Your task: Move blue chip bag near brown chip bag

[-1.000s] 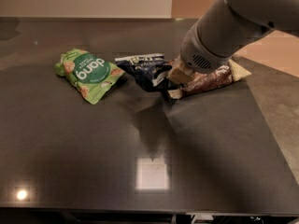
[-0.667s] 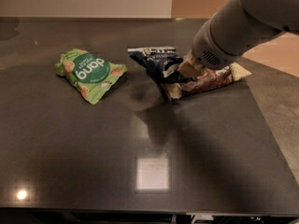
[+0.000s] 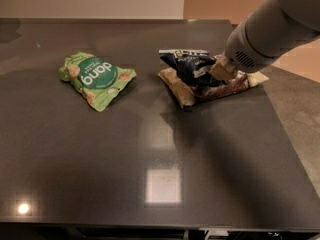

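Observation:
The blue chip bag [image 3: 186,64], dark navy with white edges, lies crumpled at the back right of the dark table, overlapping the top left of the brown chip bag [image 3: 212,88]. The brown bag lies flat, with pale tan ends showing at its left and right. My gripper [image 3: 218,69] comes in from the upper right on a thick grey arm. It is at the blue bag's right edge, above the brown bag, and opening to let go of the blue bag. The arm hides part of the brown bag's far side.
A green chip bag [image 3: 96,78] with white lettering lies to the left, well apart from the other two. The dark glossy table [image 3: 150,154] stretches toward the front. Its right edge [image 3: 295,134] runs just past the brown bag.
My gripper has carried the blue bag to the right, away from the green bag, until it overlaps the brown bag. The arm has drawn back toward the upper right.

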Action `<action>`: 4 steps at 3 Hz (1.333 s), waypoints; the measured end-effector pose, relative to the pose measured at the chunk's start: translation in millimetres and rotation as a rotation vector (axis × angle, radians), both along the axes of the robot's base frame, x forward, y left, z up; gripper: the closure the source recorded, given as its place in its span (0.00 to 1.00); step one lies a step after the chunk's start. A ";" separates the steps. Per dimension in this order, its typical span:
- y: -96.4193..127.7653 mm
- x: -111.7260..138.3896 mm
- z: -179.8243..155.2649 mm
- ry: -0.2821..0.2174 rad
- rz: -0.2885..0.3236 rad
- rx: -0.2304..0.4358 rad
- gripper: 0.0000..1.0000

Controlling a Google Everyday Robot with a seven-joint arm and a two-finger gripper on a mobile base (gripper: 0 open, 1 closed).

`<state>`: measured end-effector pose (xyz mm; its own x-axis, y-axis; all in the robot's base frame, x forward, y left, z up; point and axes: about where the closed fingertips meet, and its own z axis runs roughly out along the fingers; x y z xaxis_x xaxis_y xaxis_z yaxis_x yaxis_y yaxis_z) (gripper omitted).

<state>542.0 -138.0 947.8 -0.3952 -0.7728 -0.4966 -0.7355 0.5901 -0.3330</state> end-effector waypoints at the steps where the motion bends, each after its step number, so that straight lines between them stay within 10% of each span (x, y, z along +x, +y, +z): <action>1: -11.0 -1.7 -0.2 0.008 0.002 -0.002 0.35; 3: -8.8 -2.1 0.2 0.007 0.006 -0.003 0.00; 4: -8.8 -2.1 0.2 0.007 0.006 -0.003 0.00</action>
